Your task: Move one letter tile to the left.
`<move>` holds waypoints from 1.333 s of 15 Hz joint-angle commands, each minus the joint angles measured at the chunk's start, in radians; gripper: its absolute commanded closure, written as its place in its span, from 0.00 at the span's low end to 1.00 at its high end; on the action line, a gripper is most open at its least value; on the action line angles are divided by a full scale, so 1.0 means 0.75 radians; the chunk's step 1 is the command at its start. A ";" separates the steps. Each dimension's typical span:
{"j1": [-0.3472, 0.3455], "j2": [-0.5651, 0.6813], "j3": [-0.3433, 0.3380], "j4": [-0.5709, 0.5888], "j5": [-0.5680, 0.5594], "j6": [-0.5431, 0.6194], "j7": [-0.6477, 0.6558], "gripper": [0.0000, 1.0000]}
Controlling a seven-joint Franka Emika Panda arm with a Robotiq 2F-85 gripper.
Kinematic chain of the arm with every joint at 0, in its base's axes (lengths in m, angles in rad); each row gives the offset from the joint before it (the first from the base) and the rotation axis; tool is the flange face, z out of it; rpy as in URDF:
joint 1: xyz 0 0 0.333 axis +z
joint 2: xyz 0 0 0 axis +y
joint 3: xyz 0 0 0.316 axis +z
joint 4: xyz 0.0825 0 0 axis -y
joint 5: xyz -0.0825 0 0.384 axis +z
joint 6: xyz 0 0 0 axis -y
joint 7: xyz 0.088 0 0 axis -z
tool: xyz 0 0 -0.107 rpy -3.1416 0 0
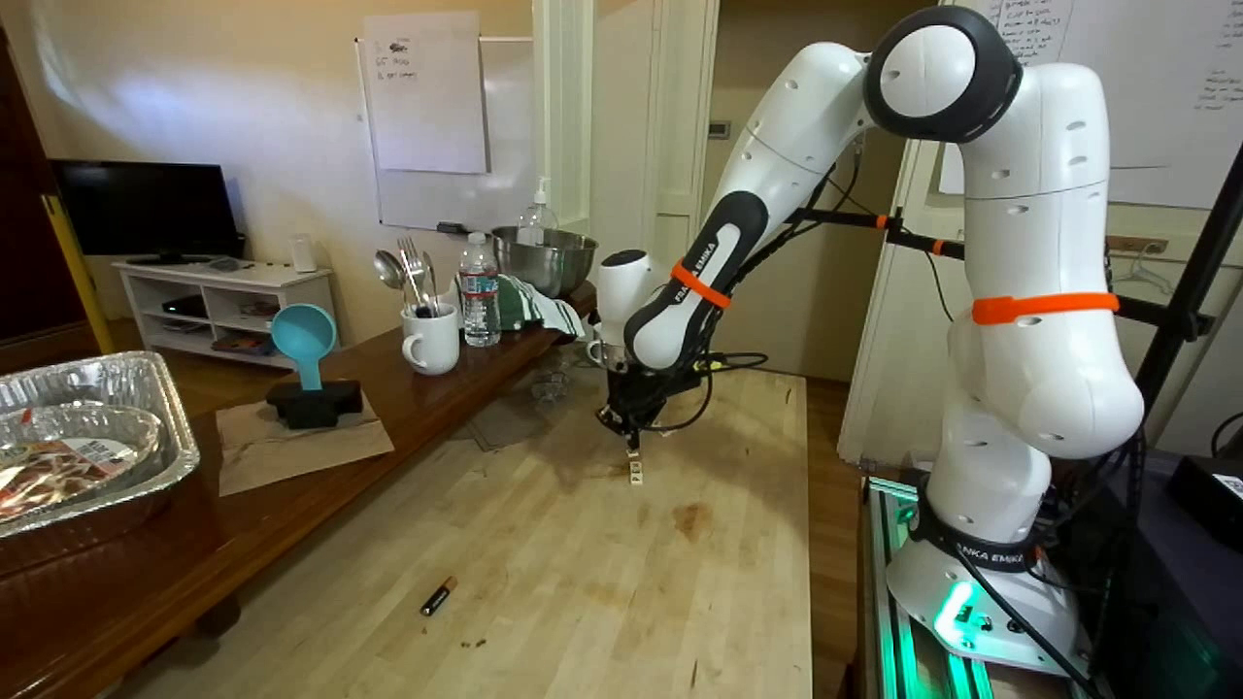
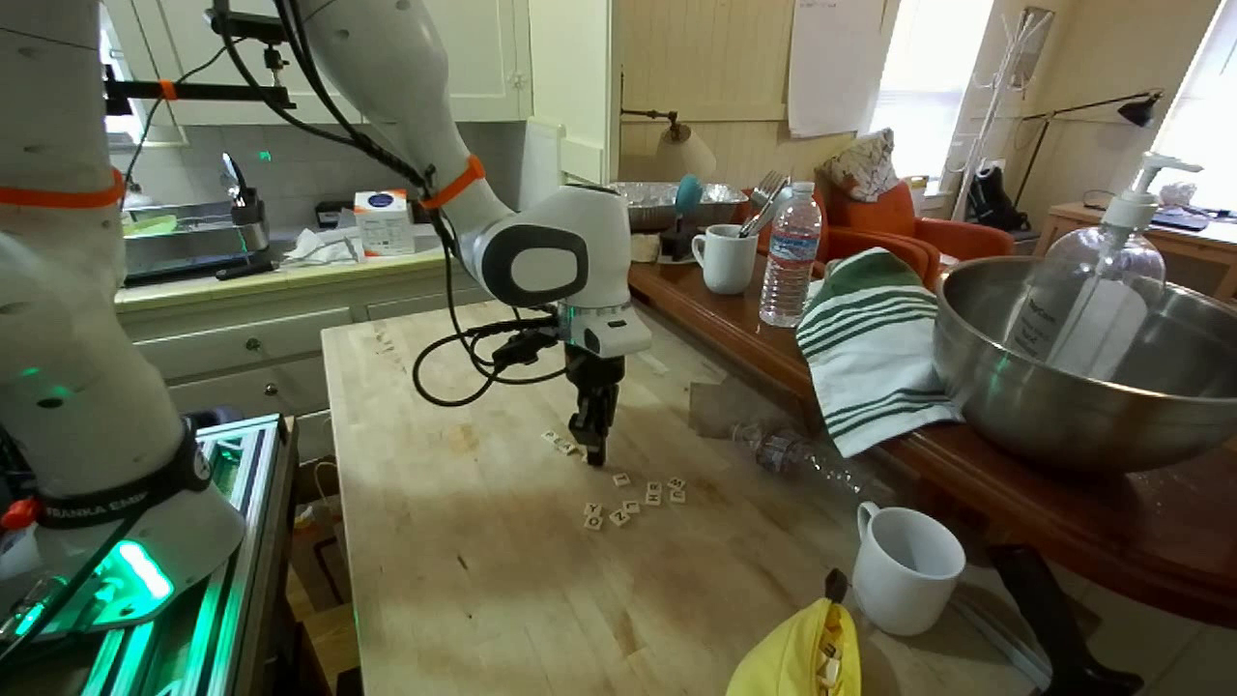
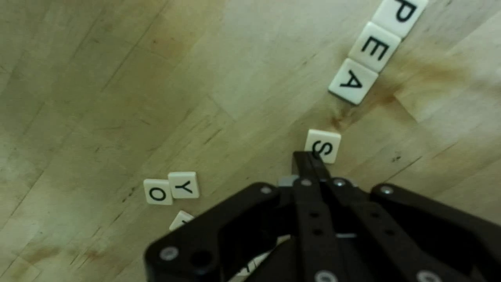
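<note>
Cream S tile (image 3: 325, 143) near fingers (image 3: 301, 166)

A home, from its white kitchen cabinets (image 2: 486, 63), drawers (image 2: 217, 346), television (image 1: 146, 206) and orange armchair (image 2: 884, 217)

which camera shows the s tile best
The wrist view: the S tile is close and readable, though the tool covers its lower left corner. Both exterior views show small tiles near the tool, but I can't tell which, if any, is the S.
</note>
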 commanded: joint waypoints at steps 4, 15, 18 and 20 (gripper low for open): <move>-0.021 0.011 0.049 -0.032 -0.025 -0.073 0.171 1.00; -0.042 0.010 0.074 -0.026 -0.015 -0.091 0.282 1.00; -0.046 0.009 0.085 -0.023 -0.007 -0.107 0.298 1.00; -0.048 0.009 0.094 -0.017 -0.005 -0.123 0.311 1.00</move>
